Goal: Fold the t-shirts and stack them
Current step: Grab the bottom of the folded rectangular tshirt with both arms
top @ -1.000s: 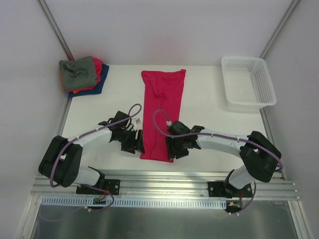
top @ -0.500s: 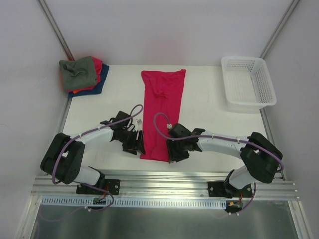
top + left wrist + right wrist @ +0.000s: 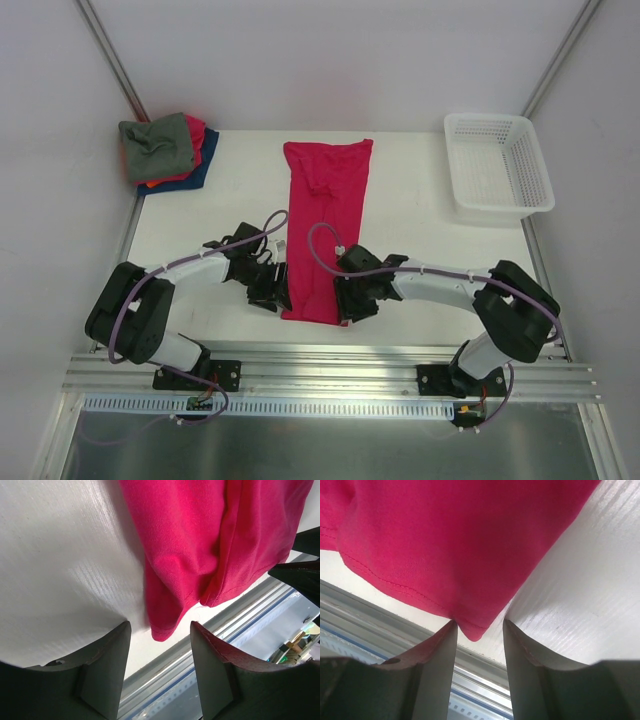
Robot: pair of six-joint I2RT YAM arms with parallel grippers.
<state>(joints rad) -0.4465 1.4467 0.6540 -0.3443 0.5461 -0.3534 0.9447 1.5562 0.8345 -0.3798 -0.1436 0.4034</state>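
Our left gripper (image 3: 160,627) has narrowed over the red shirt (image 3: 328,200)'s near corner.
Like it, our right gripper (image 3: 480,622) stands parted, nothing pinched.

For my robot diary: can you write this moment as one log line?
red shirt: long strip | left pincer: open around corner | right pincer: open around corner

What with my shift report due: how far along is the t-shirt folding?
Done, seemingly: a pile of shirts, grey-green on top, sits at the far-left corner. In hand: the crimson t-shirt lies folded into a long strip; the left fingers and right fingers each straddle a near hem corner, open. Left: folding it across and adding it to the pile.
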